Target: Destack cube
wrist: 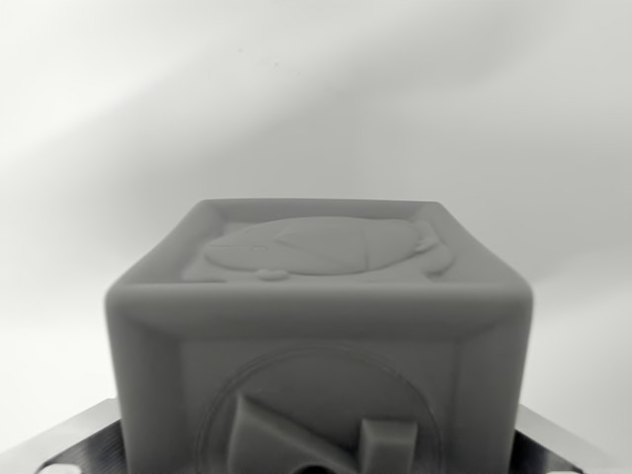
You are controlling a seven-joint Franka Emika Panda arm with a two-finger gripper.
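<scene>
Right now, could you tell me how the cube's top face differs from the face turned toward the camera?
The top face carries a flat oval relief; the front face carries a circular ring with raised blocky shapes. The top is foreshortened, the front cut off by the frame. Both are grey with raised borders.

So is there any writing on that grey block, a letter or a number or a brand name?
No readable text anywhere in the wrist view.
The cube carries only raised relief: a rounded pictorial shape on its top face and, inside a circle on its front face, blocky shapes cut off by the picture's lower edge, so no letter or number can be made out.
The metal tool fingers at the lower corners are unmarked.
</scene>
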